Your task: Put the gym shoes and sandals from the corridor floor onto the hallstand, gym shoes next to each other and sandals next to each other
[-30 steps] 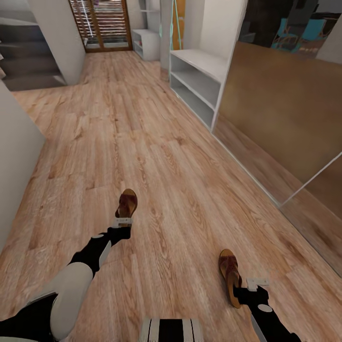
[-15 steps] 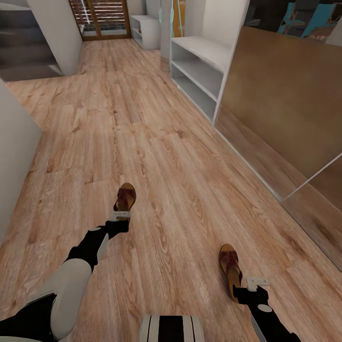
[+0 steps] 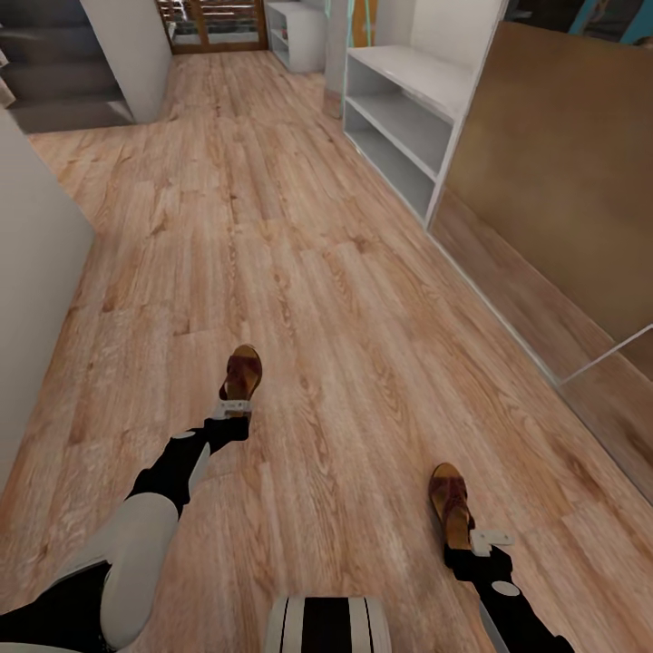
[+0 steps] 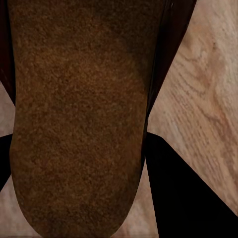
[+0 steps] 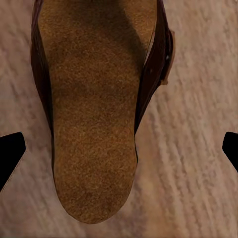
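My left gripper (image 3: 234, 410) is shut on the heel of one dark-brown sandal (image 3: 242, 373), held out over the corridor floor (image 3: 317, 272). In the left wrist view its black fingers (image 4: 173, 188) press against that sandal (image 4: 79, 114). The other sandal (image 3: 451, 501) lies flat just ahead of my right gripper (image 3: 486, 541). In the right wrist view that gripper's fingertips (image 5: 11, 153) stand wide apart, clear of the sandal (image 5: 94, 109) between them. The hallstand (image 3: 302, 34) stands at the far end, its upper part cut off. The gym shoes are out of view.
A plain white two-shelf bench (image 3: 399, 113) stands along the right wall, followed by a large brown panel (image 3: 562, 172). A grey wall (image 3: 32, 290) juts in at the left, with dark stairs (image 3: 54, 82) behind it. Wood flooring runs open down the middle.
The whole view has shifted with the camera. The right sandal still lies flat and sits slightly further ahead of the right gripper. The left sandal stays gripped.
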You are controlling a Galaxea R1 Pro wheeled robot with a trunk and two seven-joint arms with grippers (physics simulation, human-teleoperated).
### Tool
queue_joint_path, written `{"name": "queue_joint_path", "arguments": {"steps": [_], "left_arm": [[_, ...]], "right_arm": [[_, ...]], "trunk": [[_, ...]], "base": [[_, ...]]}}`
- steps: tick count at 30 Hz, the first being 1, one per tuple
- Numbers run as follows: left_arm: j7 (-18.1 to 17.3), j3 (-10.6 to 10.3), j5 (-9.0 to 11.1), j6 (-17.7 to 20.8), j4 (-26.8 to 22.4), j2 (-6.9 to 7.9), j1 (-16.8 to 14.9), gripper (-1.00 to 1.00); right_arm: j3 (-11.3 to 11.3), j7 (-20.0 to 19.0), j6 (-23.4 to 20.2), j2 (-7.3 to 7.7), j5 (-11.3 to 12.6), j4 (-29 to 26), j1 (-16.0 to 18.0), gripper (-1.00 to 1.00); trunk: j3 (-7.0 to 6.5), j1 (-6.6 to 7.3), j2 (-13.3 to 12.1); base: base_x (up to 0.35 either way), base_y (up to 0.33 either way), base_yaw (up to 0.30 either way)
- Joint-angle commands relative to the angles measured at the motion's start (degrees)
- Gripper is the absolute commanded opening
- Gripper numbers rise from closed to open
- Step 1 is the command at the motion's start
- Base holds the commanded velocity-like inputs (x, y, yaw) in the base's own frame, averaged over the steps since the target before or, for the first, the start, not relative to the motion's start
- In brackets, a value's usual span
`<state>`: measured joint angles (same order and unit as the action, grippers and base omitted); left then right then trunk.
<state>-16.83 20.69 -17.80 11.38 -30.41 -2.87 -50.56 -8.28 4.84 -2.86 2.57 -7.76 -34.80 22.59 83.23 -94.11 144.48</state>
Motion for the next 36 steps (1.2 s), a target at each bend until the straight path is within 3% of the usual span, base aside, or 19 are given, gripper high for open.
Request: {"name": "queue_joint_path", "arguments": {"steps": [1,7,21,28,36], "left_arm": [[-0.57,0.5,-0.57,0.31,-0.15,-0.1,-0.01,-1.0],[-0.57,0.5,-0.57,0.31,-0.17,-0.12,0.01,-1.0],[-0.57,0.5,-0.57,0.31,-0.17,-0.18,0.02,-1.0],[-0.57,-0.89,-0.57,0.31,-0.24,-0.17,0.09,-1.0],[-0.57,-1.08,-0.57,0.31,-0.27,-0.12,0.23,-1.0]], "right_arm": [[-0.07,0.08,-0.3,-0.02,-0.59,-0.09,0.0,1.0],[-0.07,0.08,-0.3,-0.02,-0.59,-0.09,0.0,1.0],[-0.14,0.08,-0.3,-0.01,-0.59,-0.09,0.0,1.0],[-0.16,0.08,-0.3,0.01,-0.59,-0.09,0.0,1.0],[-0.16,0.08,-0.3,0.03,-0.59,-0.09,0.0,1.0]], "trunk": [[0.05,0.01,0.02],[0.09,0.01,0.02],[3.98,-0.35,0.2],[6.16,-0.53,0.3],[6.47,-0.53,0.3]], "base": [[0.0,0.0,0.065],[0.0,0.0,0.024],[0.0,0.0,0.001],[0.0,0.0,0.0],[0.0,0.0,0.0]]}}
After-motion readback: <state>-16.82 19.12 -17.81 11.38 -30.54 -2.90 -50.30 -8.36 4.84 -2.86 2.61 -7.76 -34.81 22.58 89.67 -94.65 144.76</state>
